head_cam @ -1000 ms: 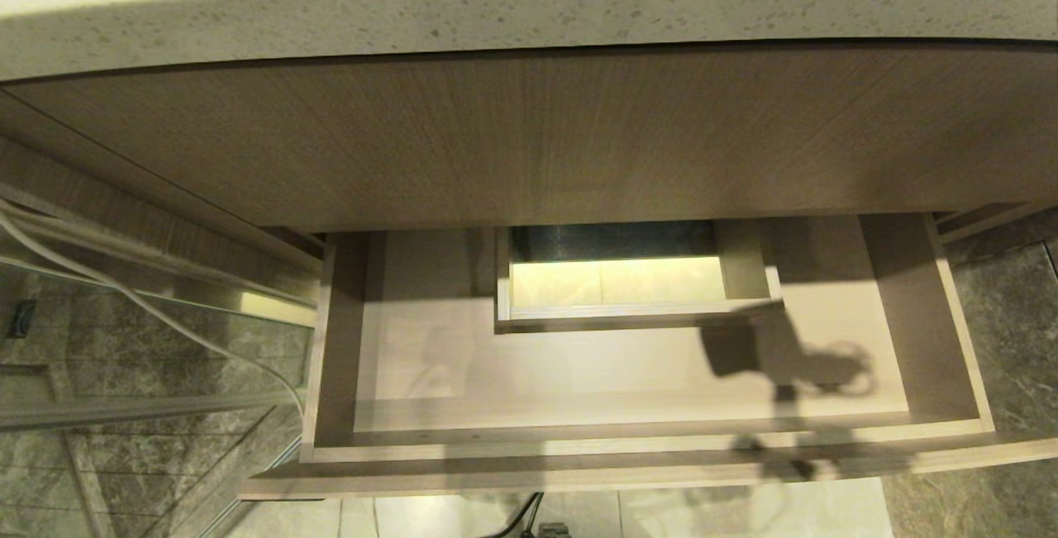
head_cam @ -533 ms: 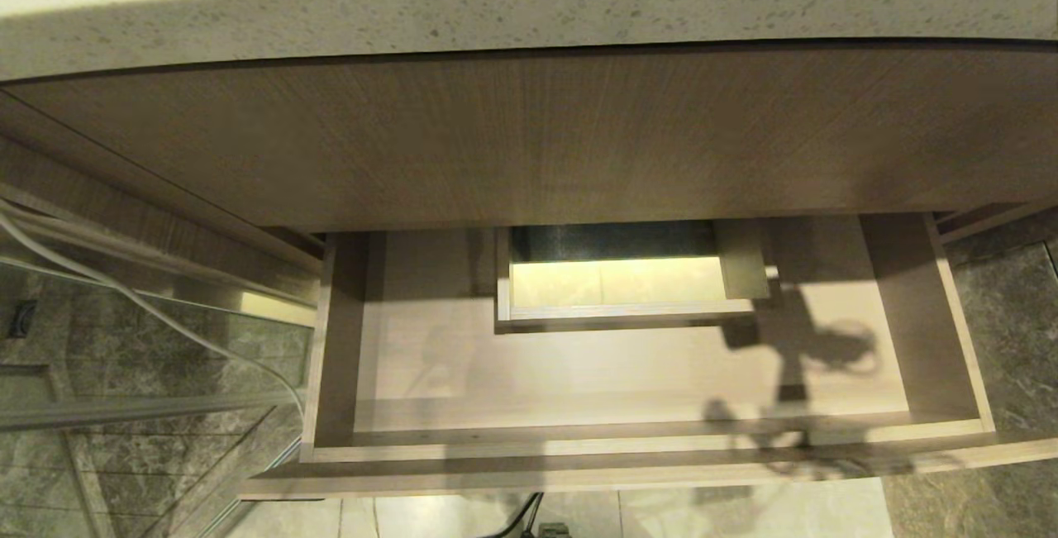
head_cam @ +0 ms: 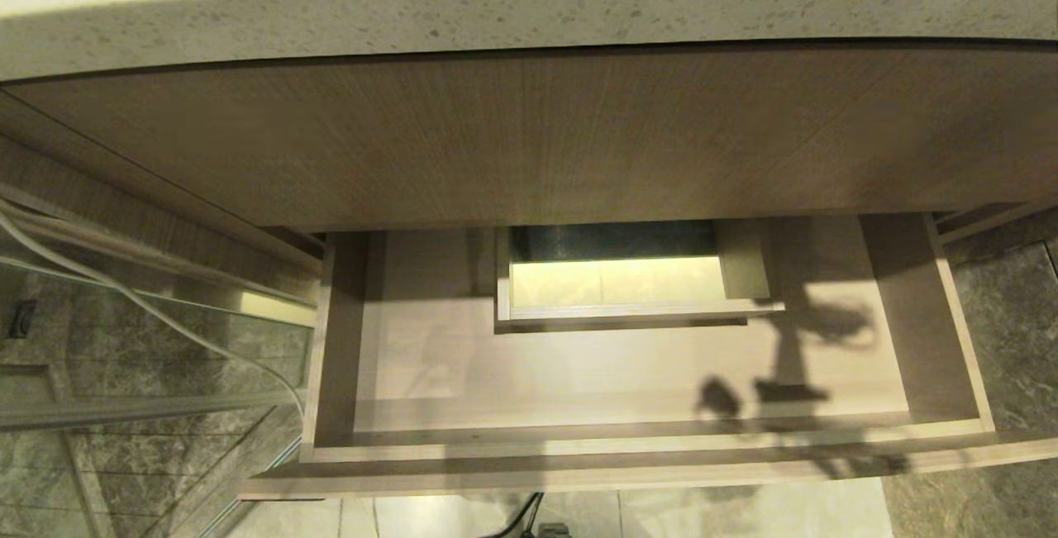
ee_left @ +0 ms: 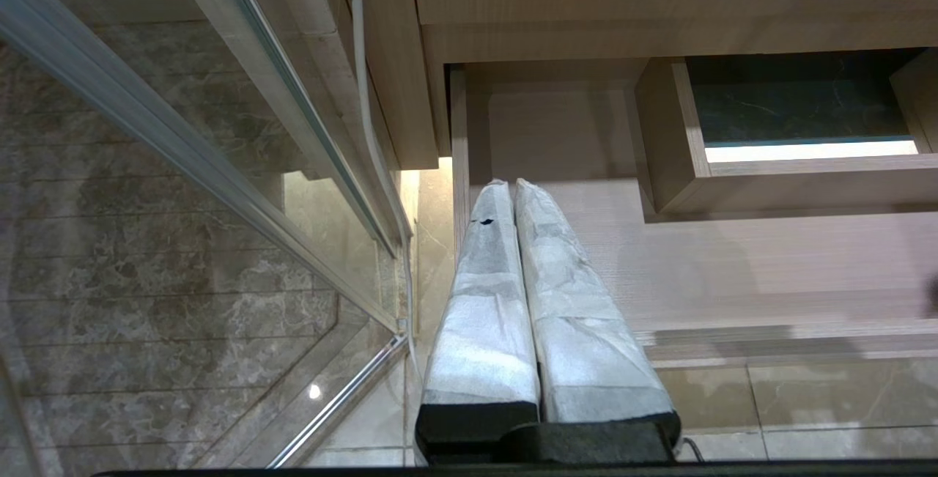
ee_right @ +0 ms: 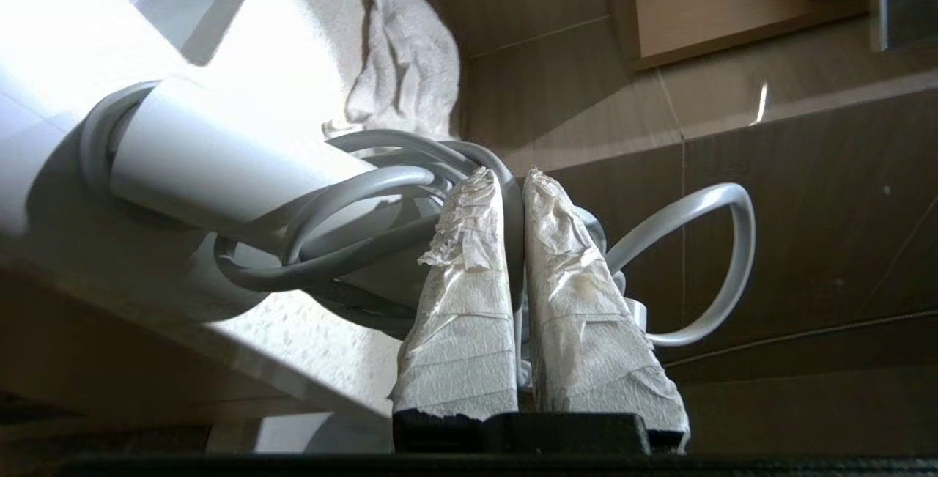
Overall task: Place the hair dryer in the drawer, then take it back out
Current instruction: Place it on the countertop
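Observation:
The drawer (head_cam: 579, 364) stands pulled out below the wood-grain panel, with nothing lying in it and only a shadow on its floor at the right. The boxed cutout (head_cam: 628, 315) sits at the middle of its back. Neither gripper and no hair dryer shows in the head view. In the right wrist view my right gripper (ee_right: 509, 176) is shut on the white hair dryer (ee_right: 212, 162), its fingers pinching the wound cord (ee_right: 733, 257). The barrel hangs by the speckled countertop edge (ee_right: 293, 345); whether it touches I cannot tell. My left gripper (ee_left: 507, 187) is shut and empty over the drawer's (ee_left: 733, 264) left side.
A speckled stone countertop (head_cam: 529, 17) overhangs the tall wood-grain panel (head_cam: 529, 141). A white figurine stands on the counter beyond the dryer. A glass partition with a metal rail (head_cam: 140, 406) and white cables (head_cam: 124, 298) stand left of the drawer.
The shadow of the dryer and gripper on the drawer floor has slid toward the back. The drawer itself has not moved.

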Available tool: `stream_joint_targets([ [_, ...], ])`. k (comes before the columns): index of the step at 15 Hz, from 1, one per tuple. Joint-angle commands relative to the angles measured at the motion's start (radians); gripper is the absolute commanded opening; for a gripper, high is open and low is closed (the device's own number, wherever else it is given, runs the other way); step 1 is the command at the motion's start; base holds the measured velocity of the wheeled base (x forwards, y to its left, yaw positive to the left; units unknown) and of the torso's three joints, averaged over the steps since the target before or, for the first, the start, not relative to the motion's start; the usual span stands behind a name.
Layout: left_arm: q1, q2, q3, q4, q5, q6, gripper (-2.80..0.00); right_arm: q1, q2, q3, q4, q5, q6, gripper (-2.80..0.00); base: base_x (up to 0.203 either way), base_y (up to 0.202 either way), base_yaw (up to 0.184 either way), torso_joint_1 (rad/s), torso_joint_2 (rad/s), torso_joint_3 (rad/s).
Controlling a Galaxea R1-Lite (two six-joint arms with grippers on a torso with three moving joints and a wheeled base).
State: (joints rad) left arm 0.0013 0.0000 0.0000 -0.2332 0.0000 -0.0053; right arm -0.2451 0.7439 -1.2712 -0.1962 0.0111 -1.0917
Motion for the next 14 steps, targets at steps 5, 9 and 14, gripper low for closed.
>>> stream_joint_targets([
  [5,0.0,0.0,0.04,-0.002,0.0,0.001,-2.8,-0.002,0.198,-0.113,-0.154,-0.04,-0.005,-2.8,0.0,0.0,0.0,0.0,0.0,0.0],
  [9,0.0,0.0,0.04,-0.002,0.0,-0.001,-2.8,-0.002,0.333,-0.216,-0.199,-0.131,-0.007,-2.8,0.0,0.0,0.0,0.0,0.0,0.0],
  [14,0.0,0.0,0.04,-0.002,0.0,-0.001,-2.8,-0.002,0.478,-0.371,-0.221,-0.198,-0.005,-2.8,0.0,0.0,0.0,0.0,0.0,0.0],
])
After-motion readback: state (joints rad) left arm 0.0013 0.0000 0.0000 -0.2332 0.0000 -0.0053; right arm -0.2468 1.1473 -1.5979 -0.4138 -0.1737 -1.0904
